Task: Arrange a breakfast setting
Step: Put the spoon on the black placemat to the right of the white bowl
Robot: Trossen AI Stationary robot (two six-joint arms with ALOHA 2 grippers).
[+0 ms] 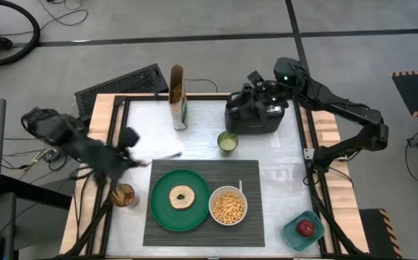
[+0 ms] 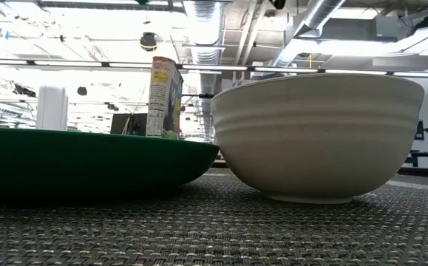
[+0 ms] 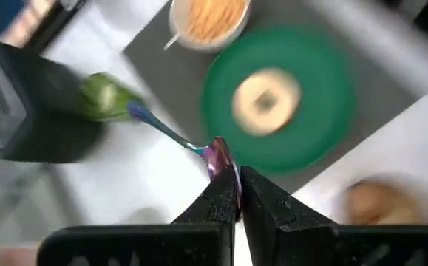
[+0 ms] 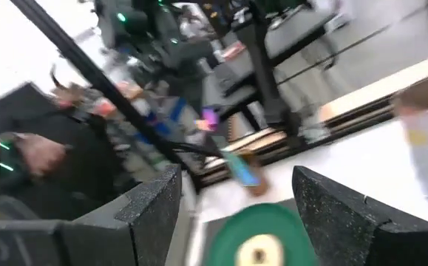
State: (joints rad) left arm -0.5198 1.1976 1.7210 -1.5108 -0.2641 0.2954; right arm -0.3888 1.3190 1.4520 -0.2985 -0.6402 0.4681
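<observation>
We see the left gripper [image 3: 232,193] pinching the pink-teal spoon [image 3: 175,136] by its bowl end, left of the round green plate [image 1: 180,199]; the spoon points toward the far right. The right gripper [image 4: 236,214] waits spread by the black toaster [image 1: 255,112].

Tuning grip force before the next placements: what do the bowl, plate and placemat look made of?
White bowl: likely glazed ceramic or stoneware; thick wall, faint ribbing, speckled matte sheen. It could be melamine. Green plate: smooth, glossy, uniform colour, so plastic or glazed ceramic; can't tell which. Placemat: woven, ribbed texture, probably vinyl or fabric weave, grippy-looking. The left hand holds the spoon, which has an iridescent metallic finish.
</observation>
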